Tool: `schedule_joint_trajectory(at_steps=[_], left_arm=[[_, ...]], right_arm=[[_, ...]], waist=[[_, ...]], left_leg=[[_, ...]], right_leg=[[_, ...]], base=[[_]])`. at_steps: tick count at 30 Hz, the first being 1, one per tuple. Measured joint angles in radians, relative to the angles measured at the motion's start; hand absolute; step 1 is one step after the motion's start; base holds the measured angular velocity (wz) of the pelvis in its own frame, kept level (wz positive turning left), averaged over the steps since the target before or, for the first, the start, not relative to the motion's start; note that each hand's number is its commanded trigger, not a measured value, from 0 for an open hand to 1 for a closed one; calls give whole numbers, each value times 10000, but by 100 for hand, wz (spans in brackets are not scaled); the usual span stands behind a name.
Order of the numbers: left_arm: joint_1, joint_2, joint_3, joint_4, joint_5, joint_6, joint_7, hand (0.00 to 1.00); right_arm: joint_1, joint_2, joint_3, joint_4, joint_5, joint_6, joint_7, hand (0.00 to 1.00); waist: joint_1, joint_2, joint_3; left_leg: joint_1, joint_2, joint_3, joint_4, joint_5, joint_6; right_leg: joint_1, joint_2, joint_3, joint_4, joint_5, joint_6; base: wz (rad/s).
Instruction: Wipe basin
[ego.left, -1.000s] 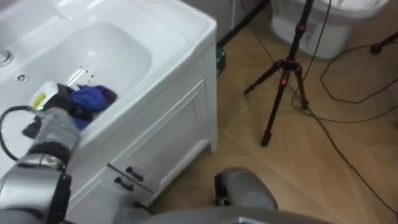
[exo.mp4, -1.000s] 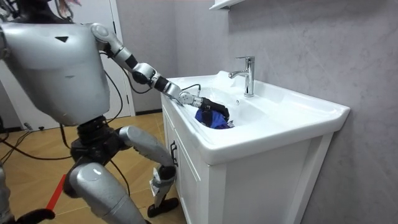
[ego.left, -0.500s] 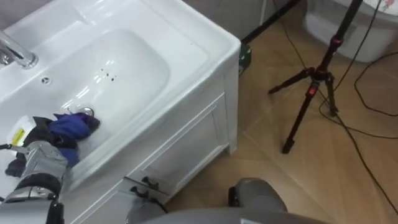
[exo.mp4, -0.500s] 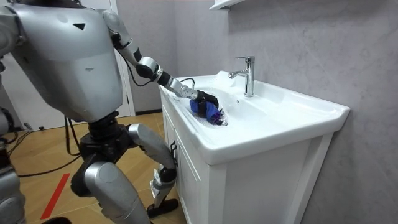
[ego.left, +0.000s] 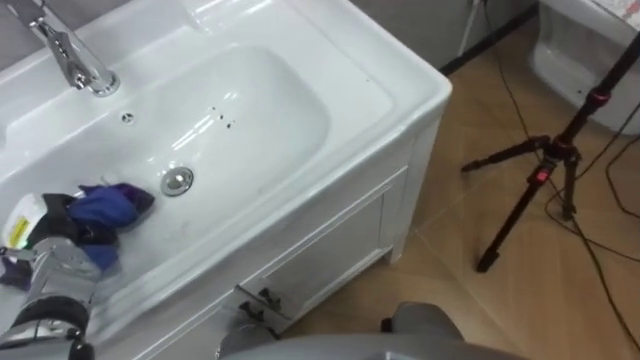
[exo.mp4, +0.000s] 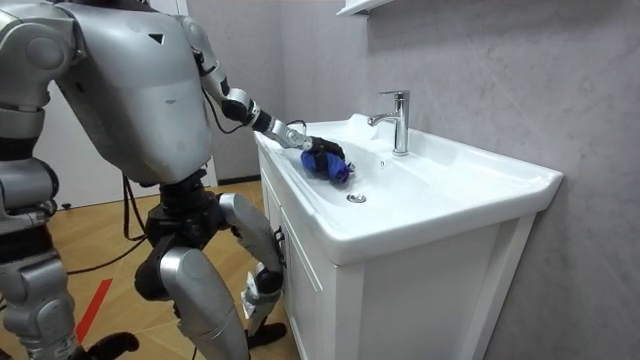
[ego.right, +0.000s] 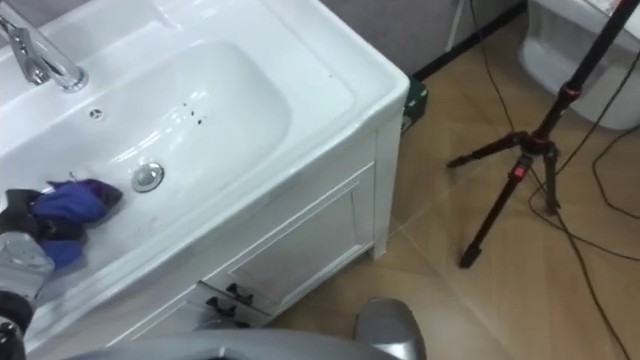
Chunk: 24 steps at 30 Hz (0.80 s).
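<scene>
Item: white basin (ego.left: 400, 80) set in a white vanity cabinet (ego.left: 330, 250), chrome tap (ego.left: 72, 58) at its back edge, chrome drain (ego.left: 177, 180) in the bottom of the bowl.
Blue cloth (ego.left: 108, 205): bunched, lying inside the bowl on its sloping wall, near the drain on the robot's left of it.
Left hand (ego.left: 58, 214): dark fingers curled round the cloth, gripping it and resting with it on the bowl (in the room view this is the end of the bowl towards the view's left, away from the tap).
Robot: stands upright at the cabinet's side, left arm reached out over the rim.
Surroundings: black tripod (ego.left: 545, 170) on the wooden floor (ego.left: 470, 310), well apart from the cabinet.
</scene>
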Motion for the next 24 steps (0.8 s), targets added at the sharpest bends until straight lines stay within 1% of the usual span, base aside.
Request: schedule_joint_trajectory(at_steps=[1,2,3,4,5,7,8,10,11,12,14,16,17,18,20,22,24], left_arm=[[52,-5,0,-42,-5,-52,-13,100],[158,-28,0,-159,-5,-118,-23,100],[239,-54,0,-267,-12,-151,-47,100],[261,-94,0,-327,-12,-171,-63,100],[283,-103,0,-335,-22,-202,-66,100],[442,-128,0,-462,-30,-413,-78,100],[495,-136,0,-510,-29,-453,-78,100],[613,-222,0,-606,-26,-690,-78,100],[614,-255,0,-611,-26,-748,-78,100],[656,-350,1,-742,-25,-785,-80,100],[768,-473,1,-1042,-28,-806,-85,100],[882,-637,1,-1458,-24,-882,-175,100],[910,-688,1,-1538,-23,-907,-176,100],[966,-777,1,-1691,-21,-950,-153,100],[1058,-882,1,-1821,-23,-1067,-143,100],[1085,-1086,1,-2071,-35,-1156,-129,100],[1261,-1194,0,-2409,-111,-1250,-129,100]], right_arm=[[1,-12,-21,5,5,24,-8,0],[0,-44,-26,9,9,41,-20,0],[-11,-48,-25,57,15,54,-21,0],[-111,-48,-17,192,42,57,-12,0],[-183,-46,-16,279,76,54,-6,0],[-349,-49,-27,365,125,90,-5,0],[-387,-49,-27,371,121,87,-6,0],[-568,-52,-24,365,107,87,-7,0],[-625,-50,-22,365,87,87,-7,0],[-681,-48,-22,361,46,88,1,0],[-855,-37,-21,359,42,87,21,0],[-907,-43,-23,344,54,93,123,0],[-915,-44,-23,344,78,103,133,0],[-990,-48,-17,323,101,136,188,0],[-1045,-46,-5,332,126,177,221,0],[-1111,-37,-7,372,128,177,231,0],[-1160,-38,-15,371,139,166,219,0]], waist=[[34,6,-20],[70,19,-21],[159,35,-86],[274,55,-100],[281,53,-98],[327,60,-97],[330,60,-96],[429,48,-93],[494,43,-93],[573,41,-95],[709,38,-94],[759,18,-102],[783,12,-101],[848,-28,-119],[910,-36,-114],[1059,-54,-113],[1085,-72,-114]], left_leg=[[28,-7,0,-60,0,0],[95,-8,-1,-126,1,0],[137,-23,1,-227,2,-1],[197,-7,-21,-299,8,-7],[233,-7,-21,-342,13,-15],[392,-55,-17,-544,16,-22],[441,-76,-17,-616,17,-25],[569,-240,-103,-841,48,-74],[611,-285,-104,-903,48,-75],[635,-365,-143,-994,52,-81],[630,-417,-155,-1033,52,-81],[636,-598,-435,-1189,65,-97],[650,-627,-481,-1215,65,-96],[699,-750,-553,-1363,65,-97],[793,-888,-667,-1559,83,-111],[898,-1006,-767,-1730,101,-86],[940,-1093,-891,-1838,101,-84]], right_leg=[[34,11,-12,-58,15,-1],[148,33,-57,-178,34,1],[185,57,-70,-259,52,5],[270,128,-72,-396,115,-2],[326,144,-88,-452,127,5],[525,129,-246,-609,131,10],[579,122,-279,-658,137,16],[694,35,-347,-742,138,42],[709,5,-345,-745,137,52],[718,-41,-348,-757,138,81],[737,-78,-390,-803,140,109],[962,-161,-646,-1024,158,199],[1033,-178,-700,-1095,167,220],[1071,-229,-713,-1138,152,282],[1235,-279,-814,-1312,175,343],[1481,-221,-915,-1602,243,466],[1684,-215,-1042,-1872,305,550]], base=[[10],[7],[0],[0],[5],[12],[12],[12],[8],[6],[10],[30],[28],[17],[18],[22],[23]])
